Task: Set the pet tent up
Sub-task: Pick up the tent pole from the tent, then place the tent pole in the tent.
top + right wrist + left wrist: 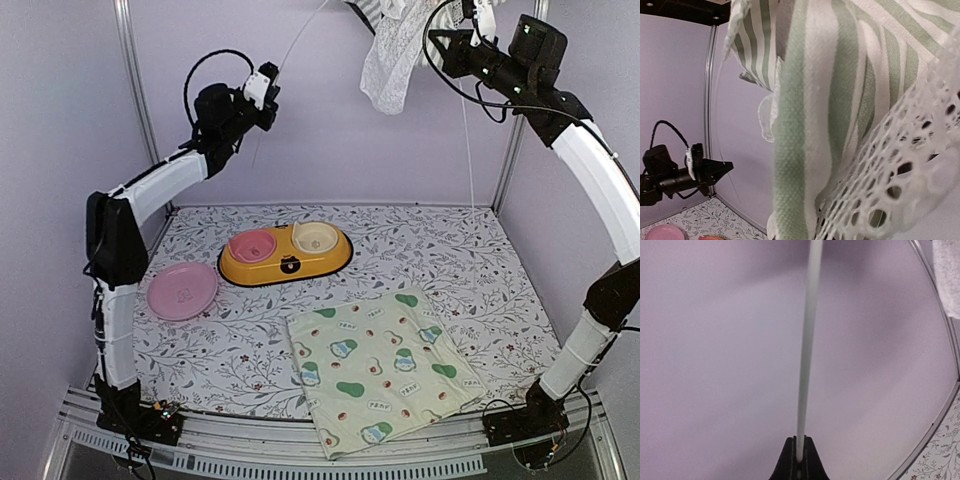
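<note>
From above, the pet tent (385,50) hung limp and unerected, high above the orange double bowl (285,253). The left gripper (272,88) and right gripper (480,18) were also raised well above the bowl.

At the left wrist, the jaws were pinched shut on a thin white pole (807,340).

At the right wrist, striped cloth hid the fingers; they were closed, apparently on the tent. Spreading and standing it up remained.

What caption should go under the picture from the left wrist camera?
The left gripper pinches a thin white tent pole before a lilac wall.
</note>
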`<state>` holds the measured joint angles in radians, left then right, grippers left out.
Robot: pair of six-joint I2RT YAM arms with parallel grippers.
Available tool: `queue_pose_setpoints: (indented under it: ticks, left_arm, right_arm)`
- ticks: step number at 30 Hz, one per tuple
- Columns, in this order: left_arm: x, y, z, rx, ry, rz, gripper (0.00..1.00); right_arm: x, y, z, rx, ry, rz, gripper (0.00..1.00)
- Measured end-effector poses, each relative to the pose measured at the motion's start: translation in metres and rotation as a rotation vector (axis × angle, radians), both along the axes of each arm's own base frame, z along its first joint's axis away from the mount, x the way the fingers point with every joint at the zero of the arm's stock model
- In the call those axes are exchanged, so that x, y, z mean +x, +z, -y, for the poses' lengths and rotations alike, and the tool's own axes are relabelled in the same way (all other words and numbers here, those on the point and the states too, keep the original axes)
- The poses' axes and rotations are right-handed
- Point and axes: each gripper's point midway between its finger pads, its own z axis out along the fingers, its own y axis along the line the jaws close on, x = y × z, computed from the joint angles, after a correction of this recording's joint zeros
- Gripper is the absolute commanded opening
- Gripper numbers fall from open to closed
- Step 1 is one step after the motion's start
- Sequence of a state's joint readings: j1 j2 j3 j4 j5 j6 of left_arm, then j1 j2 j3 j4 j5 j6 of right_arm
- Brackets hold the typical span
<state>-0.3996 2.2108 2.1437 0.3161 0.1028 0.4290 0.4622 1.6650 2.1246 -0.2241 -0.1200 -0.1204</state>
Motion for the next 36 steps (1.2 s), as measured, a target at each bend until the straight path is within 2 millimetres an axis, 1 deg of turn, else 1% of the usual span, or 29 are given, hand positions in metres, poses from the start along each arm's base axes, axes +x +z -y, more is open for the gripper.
queue_pose_setpoints:
  ticks: [1,2,3,4,5,6,7,8,9,10,12,13,14,16,18,22,25,27,29,33,36]
  left_arm:
    - [-0.019,0.022,-0.002,-0.007,0.002,0.018,0.0]
    - [-0.039,0.039,-0.004,-0.011,0.005,0.022,0.0]
    - [-0.059,0.053,-0.007,-0.018,0.008,0.023,0.0]
    - [-0.077,0.061,-0.009,-0.026,0.01,0.015,0.0]
    - [-0.095,0.065,-0.012,-0.036,0.009,0.0,0.0]
    - [-0.114,0.064,-0.015,-0.052,0.011,-0.023,0.0]
    - [-0.131,0.058,-0.017,-0.065,0.007,-0.057,0.0]
    - [-0.151,0.044,-0.019,-0.08,0.006,-0.105,0.0]
    - [-0.164,0.031,-0.02,-0.088,0.006,-0.15,0.0]
    - [-0.178,0.012,-0.022,-0.1,0.009,-0.206,0.0]
    - [-0.203,-0.035,-0.023,-0.115,0.016,-0.344,0.0]
    - [-0.212,-0.059,-0.023,-0.122,0.022,-0.416,0.0]
    - [-0.22,-0.079,-0.024,-0.129,0.032,-0.477,0.0]
    - [-0.237,-0.125,-0.03,-0.135,0.066,-0.615,0.0]
    - [-0.246,-0.124,-0.034,-0.218,0.073,-0.624,0.0]
    - [-0.262,-0.122,-0.055,-0.335,0.095,-0.598,0.0]
    - [-0.263,-0.123,-0.063,-0.389,0.113,-0.57,0.0]
    - [-0.261,-0.123,-0.063,-0.417,0.118,-0.555,0.0]
    - [-0.257,-0.123,-0.062,-0.435,0.122,-0.546,0.0]
    - [-0.25,-0.127,-0.061,-0.46,0.141,-0.54,0.0]
    - [-0.247,-0.126,-0.067,-0.475,0.18,-0.529,0.0]
  right_arm:
    - [-0.001,0.007,0.004,0.001,-0.013,0.018,0.0]
    - [-0.003,0.012,0.007,0.001,-0.019,0.032,0.0]
    - [-0.004,0.015,0.01,0.001,-0.024,0.043,0.0]
    - [-0.004,0.017,0.012,0.0,-0.027,0.049,0.0]
    - [-0.004,0.017,0.012,-0.004,-0.026,0.051,0.0]
    - [-0.005,0.014,0.011,-0.011,-0.018,0.049,0.0]
    - [-0.004,0.007,0.009,-0.021,-0.011,0.041,0.0]
    - [-0.003,-0.001,0.006,-0.031,-0.002,0.035,0.0]
    - [0.0,-0.016,0.003,-0.048,0.007,0.015,0.0]
    - [0.004,-0.032,-0.001,-0.069,0.015,-0.007,0.0]
    - [0.015,-0.064,-0.009,-0.108,0.03,-0.052,0.0]
    - [0.02,-0.077,-0.013,-0.125,0.036,-0.069,0.0]
    - [0.026,-0.091,-0.017,-0.144,0.044,-0.088,0.0]
    - [0.036,-0.115,-0.024,-0.177,0.049,-0.12,0.0]
    - [0.041,-0.136,-0.027,-0.197,0.049,-0.14,0.0]
    - [0.044,-0.183,-0.035,-0.226,0.062,-0.189,0.0]
    - [0.04,-0.199,-0.042,-0.231,0.076,-0.198,0.0]
    - [0.036,-0.2,-0.046,-0.224,0.081,-0.188,0.0]
    - [0.032,-0.195,-0.049,-0.215,0.087,-0.168,0.0]
    - [0.032,-0.182,-0.045,-0.196,0.063,-0.122,0.0]
    - [0.032,-0.18,-0.044,-0.198,0.048,-0.102,0.0]
